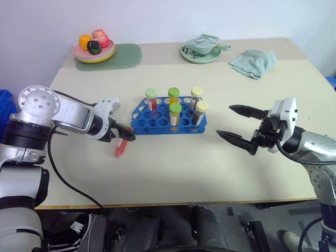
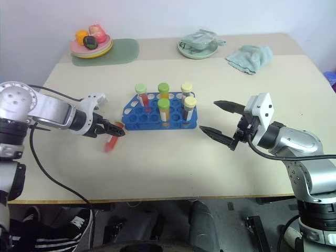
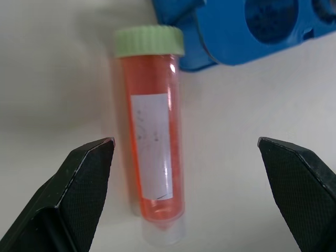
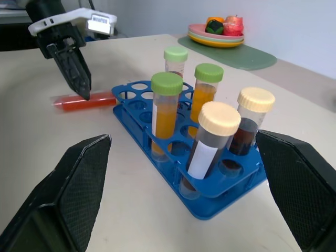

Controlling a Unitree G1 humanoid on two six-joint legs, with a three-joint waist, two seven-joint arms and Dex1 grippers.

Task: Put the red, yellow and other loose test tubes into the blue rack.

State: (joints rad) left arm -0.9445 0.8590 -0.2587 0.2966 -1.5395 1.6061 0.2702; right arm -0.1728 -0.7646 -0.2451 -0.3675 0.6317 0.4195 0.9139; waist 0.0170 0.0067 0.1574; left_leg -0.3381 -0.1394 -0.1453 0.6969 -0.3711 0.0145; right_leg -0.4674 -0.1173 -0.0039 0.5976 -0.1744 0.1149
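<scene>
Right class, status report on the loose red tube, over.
Left end effector open, poised over red tube. Tube lying flat beside blue rack, not gripped. Right end effector open, idle. Rack holds five tubes. Nothing in the way.

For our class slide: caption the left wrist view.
Open left gripper poised over a red test tube lying beside the blue rack.

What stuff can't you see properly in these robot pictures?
- Writing on the red tube's white label: too faint, left wrist view.
- Blue rack: cut off by the edge there.
- What lies on the green plate: too small, head views.
- Whether the left gripper touches the tube: its tip covers that spot, right wrist view.
</scene>
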